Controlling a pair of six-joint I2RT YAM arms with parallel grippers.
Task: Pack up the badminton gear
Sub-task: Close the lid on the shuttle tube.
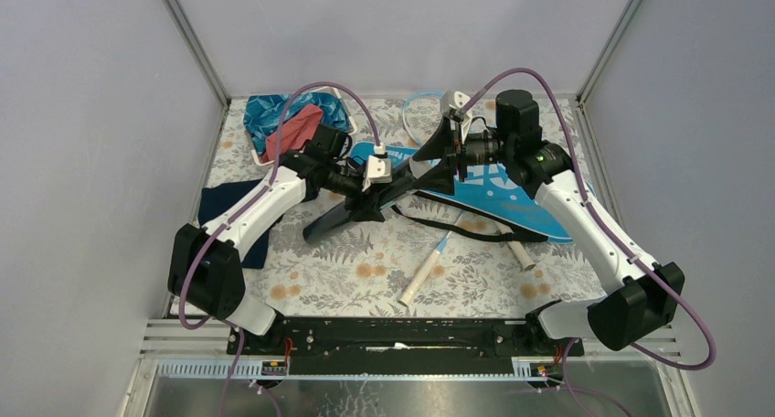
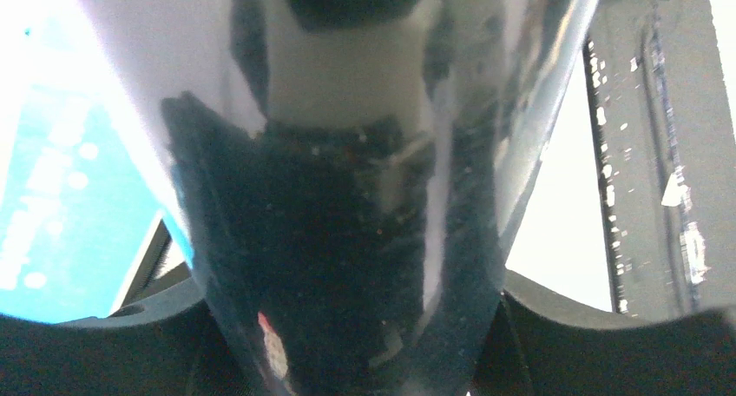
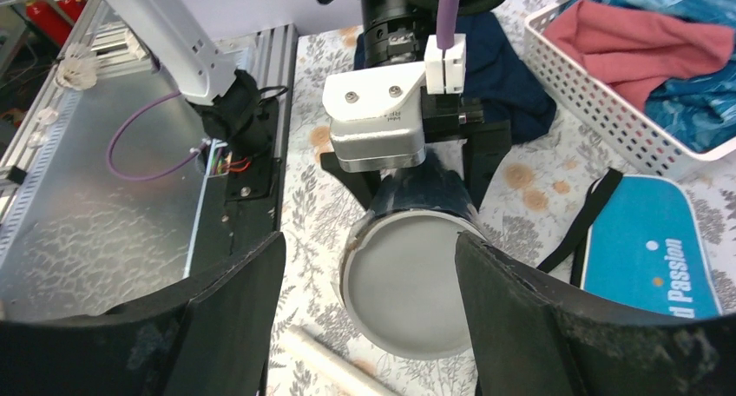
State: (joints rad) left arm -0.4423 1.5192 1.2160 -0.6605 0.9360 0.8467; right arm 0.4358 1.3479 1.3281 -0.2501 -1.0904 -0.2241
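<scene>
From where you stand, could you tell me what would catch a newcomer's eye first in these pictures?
The long black tube at mid-table, lifted at a slant and clamped in the left gripper, with the right gripper open at its upper end. Just right of centre lies the blue bag, and a white basket of blue and red cloths sits in the far left corner.

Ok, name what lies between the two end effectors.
The long black tube: the right wrist view shows the left end effector gripping it, its grey end between the right end effector's open fingers.
</scene>
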